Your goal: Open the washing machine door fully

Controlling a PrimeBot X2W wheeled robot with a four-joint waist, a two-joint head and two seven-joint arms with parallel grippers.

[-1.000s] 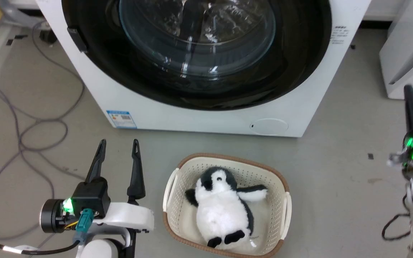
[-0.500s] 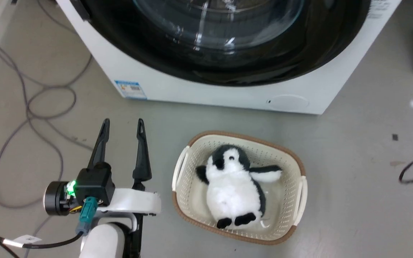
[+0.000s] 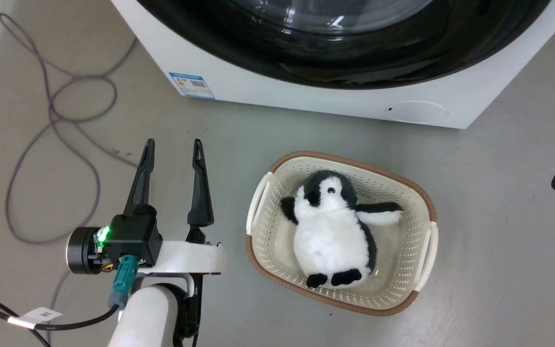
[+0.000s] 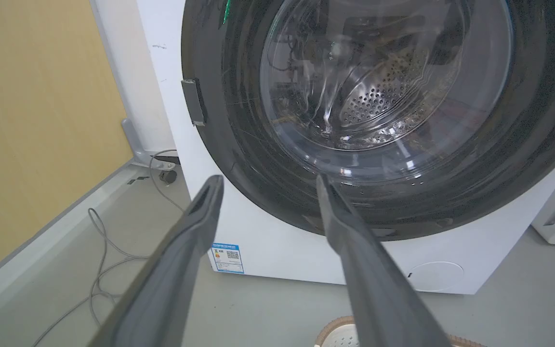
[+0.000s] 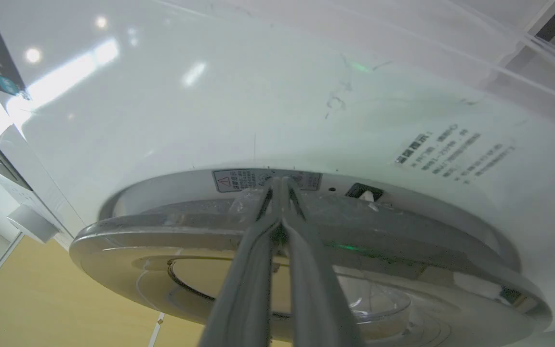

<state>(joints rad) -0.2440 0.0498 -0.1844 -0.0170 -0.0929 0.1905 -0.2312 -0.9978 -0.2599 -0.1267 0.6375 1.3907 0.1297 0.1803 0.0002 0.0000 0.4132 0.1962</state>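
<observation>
1. The left gripper point(image 3: 174, 142) is hovering low over the smooth grey floor point(image 3: 239, 140). Its two long, matte dark fingers are standing spread, with nothing between them.
2. Just to its right, a cream perforated plastic basket point(image 3: 354, 163) with a brown rim is sitting on the floor. It is holding a fluffy black-and-white penguin toy point(image 3: 331, 231). A thin grey cable point(image 3: 115, 94) is looping across the floor on the left.
3. Bare floor is lying open ahead of the left fingertips, up to the white base of the washing machine point(image 3: 306, 97). A narrower strip is lying between the basket and the small round cap point(image 3: 416, 112).
4. The washing machine door point(image 4: 239, 144) is spanning nearly the whole white front. It is a glossy black ring around a bulging clear glass bowl, and perforated steel is showing through the glass. A small grey latch piece point(image 4: 193, 101) is sitting on the ring at the left wrist view's left.
5. The door is standing beyond the left fingertips, apart from them.
6. The right gripper point(image 5: 280, 182) is holding its fingers pressed together. The tips are pointing into the seam between the door's rounded rim and the white recessed front, beside a warning sticker point(image 5: 239, 179). Whether they are touching it cannot be told.
</observation>
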